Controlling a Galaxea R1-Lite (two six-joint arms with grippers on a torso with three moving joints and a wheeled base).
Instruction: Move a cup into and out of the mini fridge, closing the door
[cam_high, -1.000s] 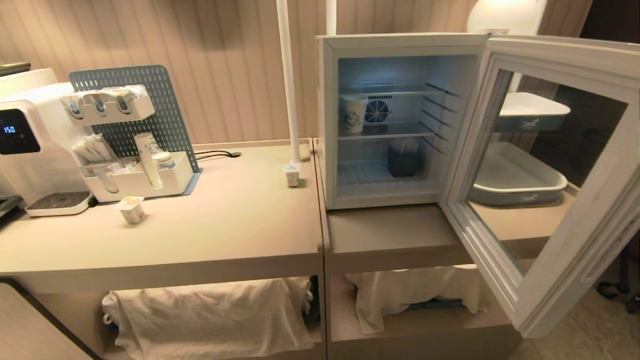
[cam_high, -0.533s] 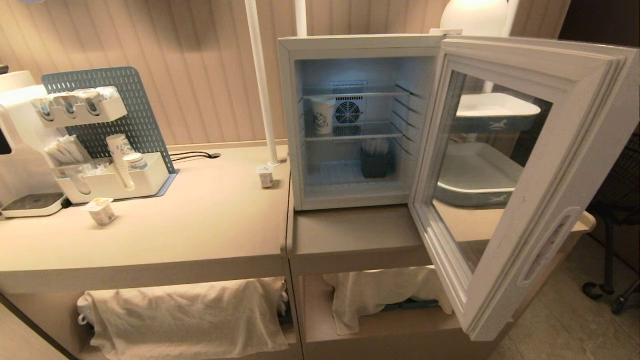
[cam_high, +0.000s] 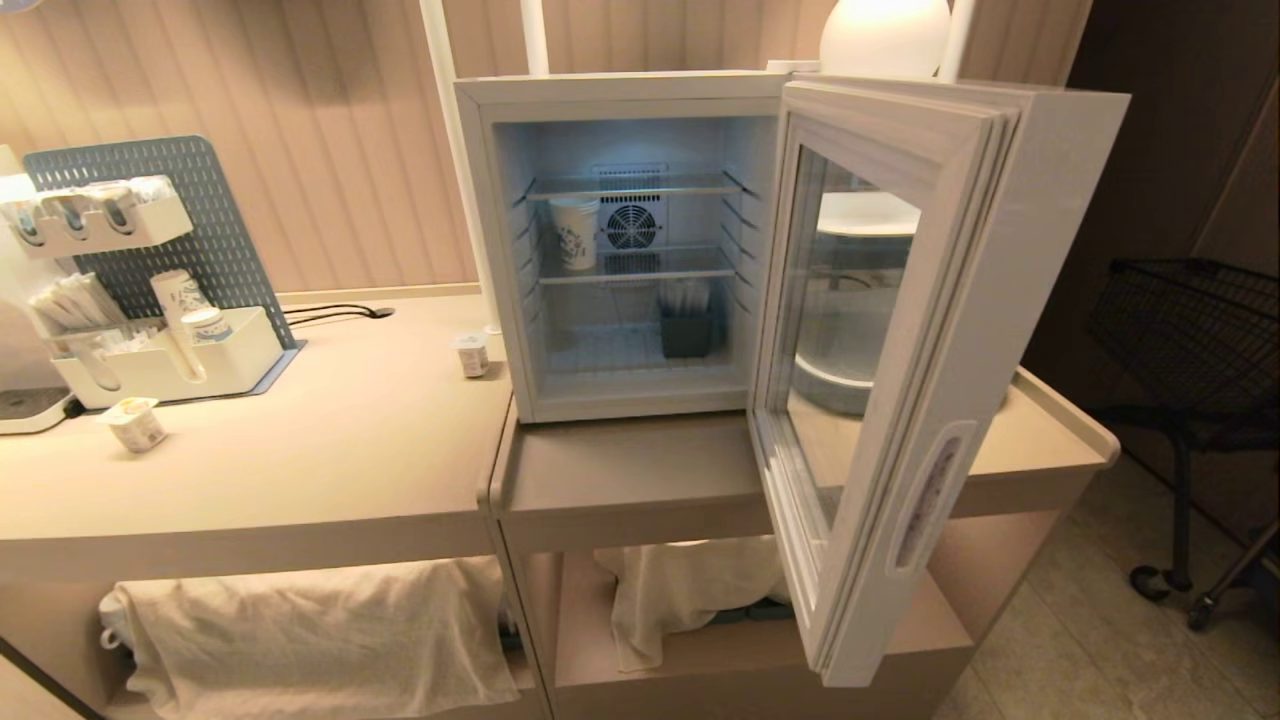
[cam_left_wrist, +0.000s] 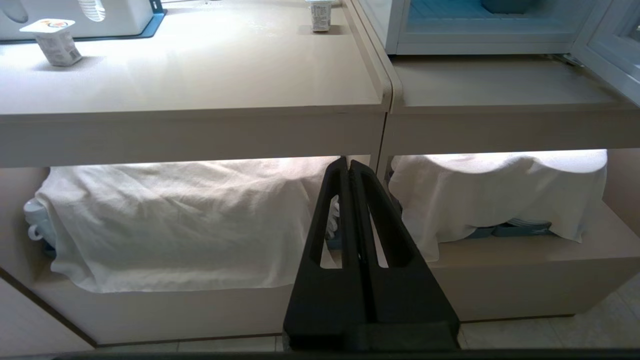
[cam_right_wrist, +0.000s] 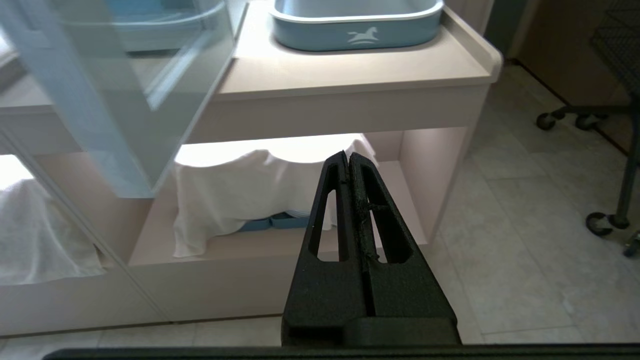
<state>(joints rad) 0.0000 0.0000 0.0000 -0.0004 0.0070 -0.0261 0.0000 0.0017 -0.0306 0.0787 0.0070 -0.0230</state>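
Cup (cam_high: 472, 355) upright on table (cam_high: 330, 440), just left of mini fridge (cam_high: 520, 250) (door (cam_high: 900, 330) open). Left gripper (cam_left_wrist: 348, 167) nearer; right gripper (cam_right_wrist: 348, 160) farther; both closed, empty, below table edge.

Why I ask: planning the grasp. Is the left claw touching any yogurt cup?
Apart. The left wrist view shows the left claw shut and empty, low before the counter, with both cups up on it.
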